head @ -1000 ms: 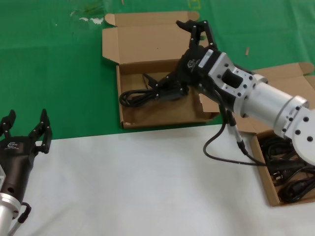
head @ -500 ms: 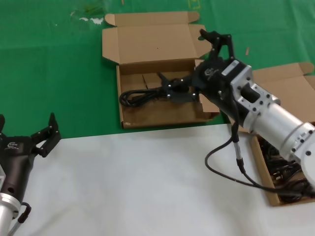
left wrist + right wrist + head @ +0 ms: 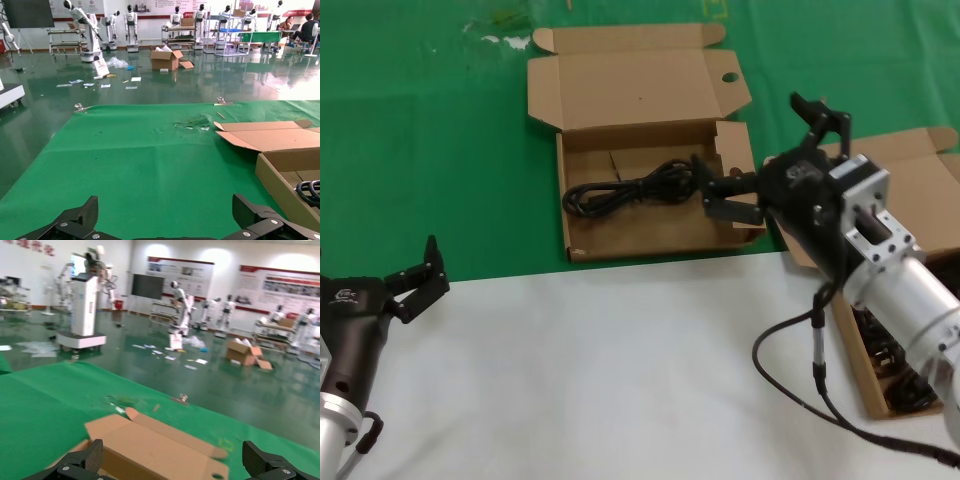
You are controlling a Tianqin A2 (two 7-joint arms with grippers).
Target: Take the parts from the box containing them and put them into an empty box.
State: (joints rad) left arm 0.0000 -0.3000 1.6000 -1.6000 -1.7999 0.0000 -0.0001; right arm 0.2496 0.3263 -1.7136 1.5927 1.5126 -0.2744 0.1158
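Observation:
The box with a round hole in its lid flap point(image 3: 620, 85) lies open on the green cloth and holds one coiled black cable bundle point(image 3: 625, 190). My right gripper point(image 3: 767, 152) is open and empty, just to the right of that box, above its side flap. The plain-lidded box point(image 3: 912, 180) at the far right holds several more black cables point(image 3: 910, 385), partly hidden behind my right arm. My left gripper point(image 3: 375, 278) is open and empty at the lower left. The holed lid also shows in the right wrist view point(image 3: 150, 450), and the box wall in the left wrist view point(image 3: 280, 182).
A white table surface point(image 3: 600, 370) fills the near half and a green cloth point(image 3: 430, 150) the far half. A black cable point(image 3: 800, 360) hangs from my right arm over the white surface. My gripper fingers point(image 3: 80, 220) frame bare green cloth.
My right gripper has pulled back to the right, out of the holed box, leaving the cable bundle lying inside it. My left gripper has shifted slightly.

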